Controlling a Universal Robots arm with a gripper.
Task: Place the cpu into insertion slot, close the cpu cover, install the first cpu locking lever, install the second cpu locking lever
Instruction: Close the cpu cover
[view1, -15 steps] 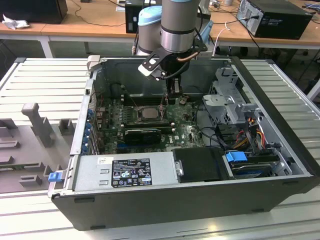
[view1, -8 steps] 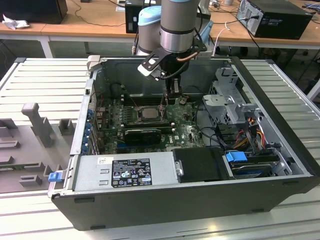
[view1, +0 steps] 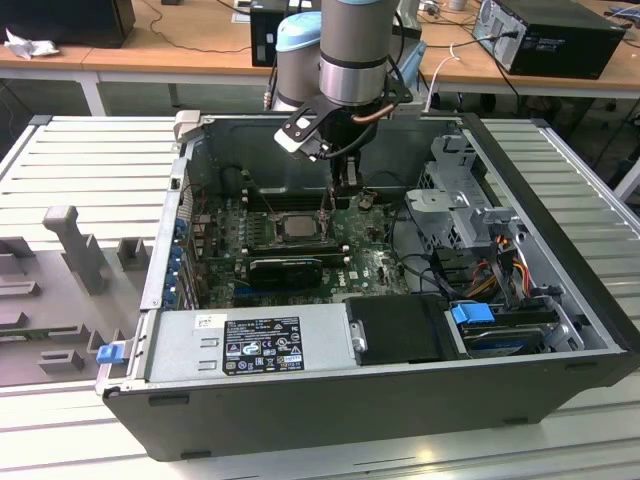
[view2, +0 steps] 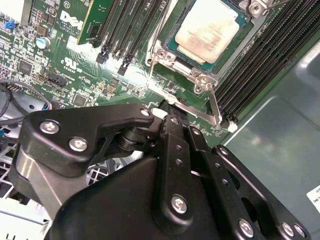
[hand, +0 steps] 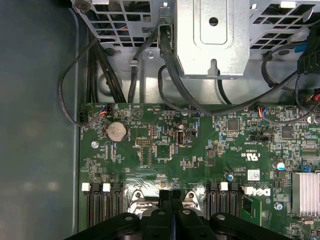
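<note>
shut tight: fingers (hand: 164, 200) seam to seam in the first wrist view, no gap, nothing seen pinched between. tips hard to make out in the second wrist view, buried behind the black linkage of the gripper (view2: 169, 119). cannot tell whether they touch anything.

hangs just beside one edge of the insertion slot (view1: 318, 238), pointing down into the open computer case (view1: 560, 300).

nearest the tips, a thin metal locking lever (view2: 215, 102) sticking out from a corner of the slot, its lower end lost behind the gripper. along another side of the slot, a second lever (view2: 154, 45), wire-thin and hard to follow.

in the slot itself, the cpu (view2: 207, 30), pale silvery top smeared and facing up, one corner cut off by the picture's edge. looks to be framed by the cpu cover (view2: 198, 75) lying flat round the chip, though hard to be sure.

on both sides of the slot, long black memory slots (view2: 260, 55). past the gripper from the slot, a metal drive cage (hand: 212, 35) with dark cables (hand: 170, 75) trailing under it.
</note>
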